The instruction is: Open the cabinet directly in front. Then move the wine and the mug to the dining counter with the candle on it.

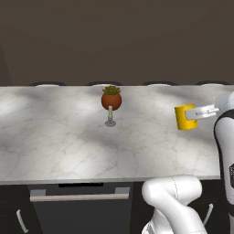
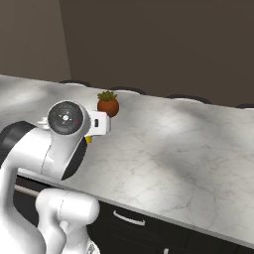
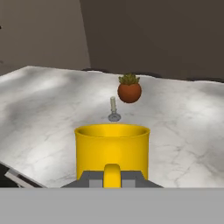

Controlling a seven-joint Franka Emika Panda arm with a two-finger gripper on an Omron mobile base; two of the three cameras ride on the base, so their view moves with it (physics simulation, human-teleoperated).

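Observation:
My gripper (image 3: pixel 112 178) is shut on the side handle of the yellow mug (image 3: pixel 112 148), which stays upright. In the left base view the mug (image 1: pixel 185 117) is over the right part of the white-grey marbled dining counter (image 1: pixel 55 137), with the gripper (image 1: pixel 195 112) reaching it from the right. Whether its base touches the top I cannot tell. The candle (image 1: pixel 111 101), a pale stick in a clear glass holder, stands on the counter left of the mug and beyond it in the hand view (image 3: pixel 129 92). The wine and the cabinet are out of view.
Below the counter's near edge is a dark dishwasher front (image 1: pixel 77 205) with a pale bar handle, flanked by dark base cabinets. Rounded dark seat tops (image 1: pixel 103 84) line the far edge. A dark brown wall stands behind. Bare marble (image 2: pixel 173 158) spreads around the candle (image 2: pixel 107 105).

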